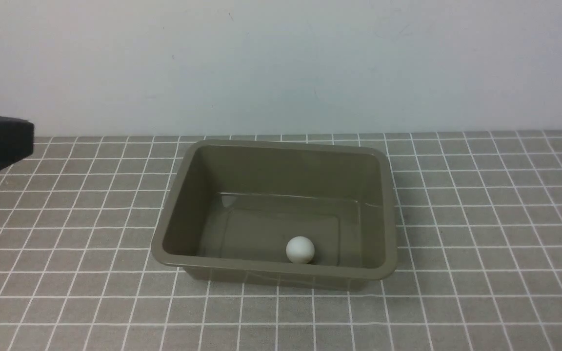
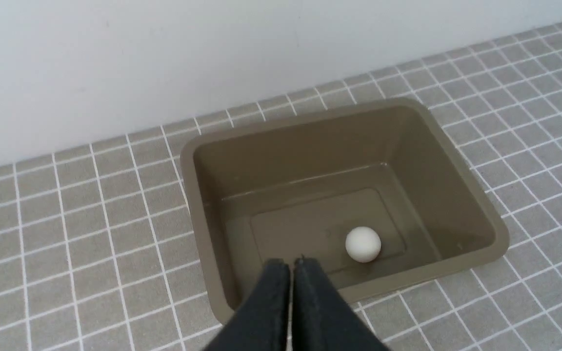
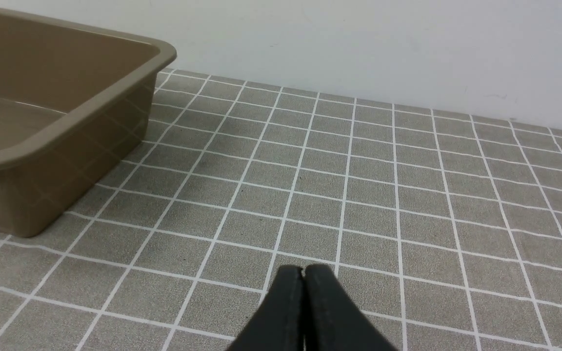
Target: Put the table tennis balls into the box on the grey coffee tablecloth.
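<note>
risk looks slight: small white matte ball point(image 1: 300, 250) rests inside the olive-brown plastic box point(image 1: 173, 195), by its near wall, on grey gridded tablecloth point(image 1: 481, 243). left gripper point(image 2: 291, 265) and right gripper point(image 3: 304, 270) are clenched, empty; clipping the box could jolt the ball.

White table tennis ball point(image 1: 300, 250) is resting inside olive-brown box point(image 1: 173, 204), near its front wall; box is sitting upright on grey coffee tablecloth point(image 1: 481, 243).

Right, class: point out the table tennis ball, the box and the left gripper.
table tennis ball point(image 1: 300, 250): front view, its middle.
box point(image 1: 281, 145): front view, far rim.
left gripper point(image 2: 291, 263): left wrist view, between the closed fingertips.
</note>
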Controlling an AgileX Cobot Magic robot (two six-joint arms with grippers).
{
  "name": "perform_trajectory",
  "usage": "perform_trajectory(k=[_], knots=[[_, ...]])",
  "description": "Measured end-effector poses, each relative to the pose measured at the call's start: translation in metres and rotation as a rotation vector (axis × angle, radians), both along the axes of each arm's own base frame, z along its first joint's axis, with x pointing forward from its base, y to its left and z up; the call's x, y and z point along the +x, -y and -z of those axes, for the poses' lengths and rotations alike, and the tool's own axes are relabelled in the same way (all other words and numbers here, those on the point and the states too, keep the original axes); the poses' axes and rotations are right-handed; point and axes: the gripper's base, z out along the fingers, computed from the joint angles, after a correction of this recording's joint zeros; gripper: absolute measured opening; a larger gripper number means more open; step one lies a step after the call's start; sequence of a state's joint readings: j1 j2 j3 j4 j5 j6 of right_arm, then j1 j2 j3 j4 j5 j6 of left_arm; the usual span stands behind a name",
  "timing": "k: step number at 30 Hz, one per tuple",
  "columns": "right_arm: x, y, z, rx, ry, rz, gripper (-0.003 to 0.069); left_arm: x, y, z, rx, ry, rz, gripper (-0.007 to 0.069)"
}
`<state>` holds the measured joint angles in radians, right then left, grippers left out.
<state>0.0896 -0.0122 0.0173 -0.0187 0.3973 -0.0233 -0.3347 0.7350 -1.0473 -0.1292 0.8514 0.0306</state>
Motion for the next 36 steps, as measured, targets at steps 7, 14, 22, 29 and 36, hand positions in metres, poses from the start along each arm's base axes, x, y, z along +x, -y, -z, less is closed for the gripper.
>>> perform_trajectory(k=[7,14,22,29,36], knots=[[0.000,0.000,0.000,0.000,0.000,0.000,-0.0010,-0.045,-0.028,0.084,-0.056,0.276,-0.153,-0.0005],[0.000,0.000,0.000,0.000,0.000,0.000,-0.0010,-0.059,-0.042,0.200,0.015,0.286,-0.305,-0.0005],[0.000,0.000,0.000,0.000,0.000,0.000,-0.0010,-0.058,-0.043,0.248,0.057,0.164,-0.324,-0.0005],[0.000,0.000,0.000,0.000,0.000,0.000,-0.0010,-0.058,-0.043,0.248,0.057,0.164,-0.324,-0.0005],[0.000,0.000,0.000,0.000,0.000,0.000,-0.0010,-0.059,-0.043,0.248,0.057,0.163,-0.324,-0.0005]])
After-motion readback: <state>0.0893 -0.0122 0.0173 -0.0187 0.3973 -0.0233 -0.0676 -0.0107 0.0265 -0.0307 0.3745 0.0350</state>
